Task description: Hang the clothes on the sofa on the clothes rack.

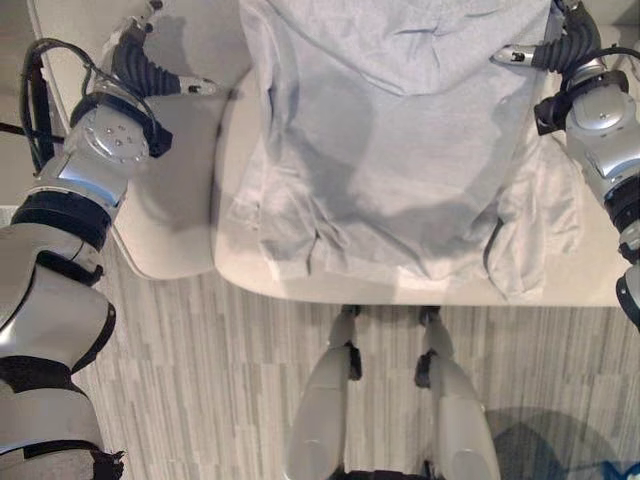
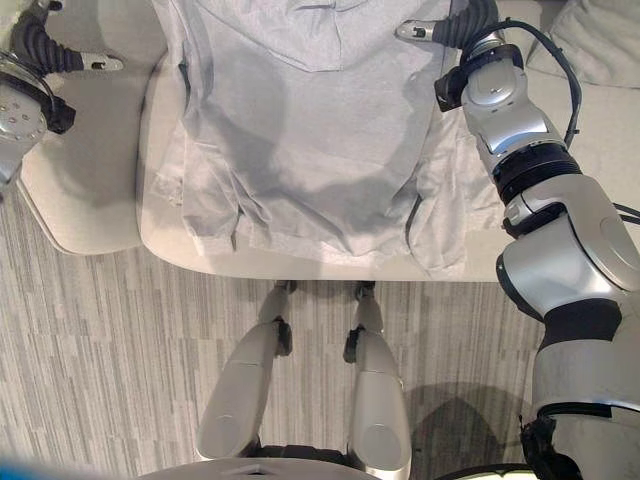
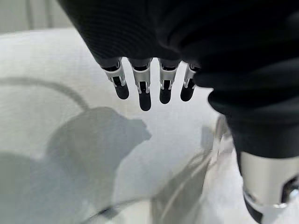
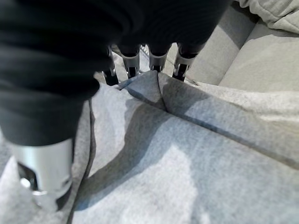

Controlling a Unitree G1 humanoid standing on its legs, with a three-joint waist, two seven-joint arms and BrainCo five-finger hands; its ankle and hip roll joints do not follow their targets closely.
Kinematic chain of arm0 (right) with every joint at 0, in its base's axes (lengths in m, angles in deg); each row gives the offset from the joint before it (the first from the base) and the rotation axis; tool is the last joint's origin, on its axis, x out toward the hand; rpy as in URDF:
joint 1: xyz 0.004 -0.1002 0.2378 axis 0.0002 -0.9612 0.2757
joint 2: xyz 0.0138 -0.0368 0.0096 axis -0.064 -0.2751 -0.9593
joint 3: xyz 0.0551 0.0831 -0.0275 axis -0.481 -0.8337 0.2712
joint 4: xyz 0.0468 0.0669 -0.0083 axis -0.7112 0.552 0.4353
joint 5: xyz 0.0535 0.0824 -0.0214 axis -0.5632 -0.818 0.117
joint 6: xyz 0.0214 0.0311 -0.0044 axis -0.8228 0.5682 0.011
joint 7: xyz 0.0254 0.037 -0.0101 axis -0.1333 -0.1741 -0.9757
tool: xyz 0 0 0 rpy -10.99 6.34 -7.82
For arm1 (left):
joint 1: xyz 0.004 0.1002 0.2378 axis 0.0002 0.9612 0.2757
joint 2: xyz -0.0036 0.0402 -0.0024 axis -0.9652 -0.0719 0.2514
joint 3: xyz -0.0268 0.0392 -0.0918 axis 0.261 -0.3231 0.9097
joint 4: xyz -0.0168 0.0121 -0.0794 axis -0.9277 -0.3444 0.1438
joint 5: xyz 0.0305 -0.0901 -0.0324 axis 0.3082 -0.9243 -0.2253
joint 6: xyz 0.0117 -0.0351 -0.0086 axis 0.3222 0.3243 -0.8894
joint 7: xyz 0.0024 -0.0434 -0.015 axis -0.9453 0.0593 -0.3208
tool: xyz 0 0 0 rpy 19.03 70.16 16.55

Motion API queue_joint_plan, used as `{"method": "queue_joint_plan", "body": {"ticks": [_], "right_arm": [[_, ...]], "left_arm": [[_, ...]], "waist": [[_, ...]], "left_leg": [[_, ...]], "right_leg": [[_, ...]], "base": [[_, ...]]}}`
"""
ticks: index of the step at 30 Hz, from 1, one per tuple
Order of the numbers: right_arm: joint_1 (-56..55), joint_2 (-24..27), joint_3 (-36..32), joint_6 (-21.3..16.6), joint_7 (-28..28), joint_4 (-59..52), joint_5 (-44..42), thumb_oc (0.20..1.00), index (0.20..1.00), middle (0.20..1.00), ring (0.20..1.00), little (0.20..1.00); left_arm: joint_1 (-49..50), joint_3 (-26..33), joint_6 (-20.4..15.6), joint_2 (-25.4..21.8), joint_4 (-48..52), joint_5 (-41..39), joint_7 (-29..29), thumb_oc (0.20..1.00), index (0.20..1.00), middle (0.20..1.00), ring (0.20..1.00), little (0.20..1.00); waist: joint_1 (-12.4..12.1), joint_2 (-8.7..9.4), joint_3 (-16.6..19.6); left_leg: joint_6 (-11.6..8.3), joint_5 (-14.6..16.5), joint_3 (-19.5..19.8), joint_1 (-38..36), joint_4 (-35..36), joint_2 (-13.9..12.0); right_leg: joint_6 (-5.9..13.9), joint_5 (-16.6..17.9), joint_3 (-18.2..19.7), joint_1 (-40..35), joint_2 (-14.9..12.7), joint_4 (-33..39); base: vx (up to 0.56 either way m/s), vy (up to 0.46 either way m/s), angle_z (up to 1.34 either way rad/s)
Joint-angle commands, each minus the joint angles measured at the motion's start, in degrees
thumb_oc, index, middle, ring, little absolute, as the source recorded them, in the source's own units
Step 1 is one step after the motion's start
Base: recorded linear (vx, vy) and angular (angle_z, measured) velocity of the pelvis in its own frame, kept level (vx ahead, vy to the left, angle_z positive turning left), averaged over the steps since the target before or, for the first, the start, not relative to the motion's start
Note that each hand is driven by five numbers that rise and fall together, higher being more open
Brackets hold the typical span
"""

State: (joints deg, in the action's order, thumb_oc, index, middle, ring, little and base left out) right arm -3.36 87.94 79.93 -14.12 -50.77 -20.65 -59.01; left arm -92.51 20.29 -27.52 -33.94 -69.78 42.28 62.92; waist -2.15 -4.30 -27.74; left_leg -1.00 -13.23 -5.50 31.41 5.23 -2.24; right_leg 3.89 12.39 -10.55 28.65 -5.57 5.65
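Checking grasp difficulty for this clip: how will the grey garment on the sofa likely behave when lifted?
The garment is probably floppy: it lies flat with folds, its hem just short of the sofa edge. It looks thin, so likely light. A fold rises at the right robot hand, so it may bunch rather than slide when pushed.

Our two arms are shiny silver-grey metal, made of round, fat pieces with black bands between them. Our left hand [image 1: 150, 65] and our right hand [image 2: 455, 30] each wear a dark ribbed cover — soft-looking, like a bendy black hose. Our fingers [image 3: 142, 86] are silver with dark tips, lined up in a row.
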Motion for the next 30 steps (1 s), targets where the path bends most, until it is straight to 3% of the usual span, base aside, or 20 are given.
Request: {"method": "queue_joint_plan", "body": {"ticks": [1,14,30], "right_arm": [[3.7,0.4,2.4,-2.8,-0.1,1.5,1.2,1.000,1.000,1.000,1.000,1.000],[5.5,-2.9,3.6,-2.9,0.5,1.7,0.2,1.000,1.000,1.000,1.000,1.000],[4.8,-3.7,4.2,-2.9,1.4,0.7,1.9,1.000,1.000,1.000,1.000,1.000]], "left_arm": [[-5.6,-0.6,-0.2,3.1,-4.3,1.7,-0.5,1.000,1.000,1.000,1.000,1.000],[-13.4,-3.1,0.7,10.4,-8.8,1.0,-0.9,1.000,1.000,1.000,1.000,1.000],[-16.5,-4.2,0.7,11.5,-8.8,-0.7,-1.0,1.000,1.000,1.000,1.000,1.000]], "waist": [[0.4,0.14,2.5],[2.5,1.29,1.9],[3.8,1.61,1.7]], "left_leg": [[-6.65,1.0,3.6,-0.9,-0.2,0.3],[-6.58,0.9,3.1,0.0,-0.2,0.2],[-6.22,1.0,2.5,-0.1,-0.2,-0.2]], "right_leg": [[8.46,1.2,3.1,1.1,-3.4,-0.7],[8.50,1.5,3.7,2.3,-3.2,-0.7],[8.17,1.6,4.4,2.7,-2.8,-0.7]], "base": [[0.00,0.000,0.00],[0.00,0.000,0.00],[0.00,0.004,-0.03]]}}
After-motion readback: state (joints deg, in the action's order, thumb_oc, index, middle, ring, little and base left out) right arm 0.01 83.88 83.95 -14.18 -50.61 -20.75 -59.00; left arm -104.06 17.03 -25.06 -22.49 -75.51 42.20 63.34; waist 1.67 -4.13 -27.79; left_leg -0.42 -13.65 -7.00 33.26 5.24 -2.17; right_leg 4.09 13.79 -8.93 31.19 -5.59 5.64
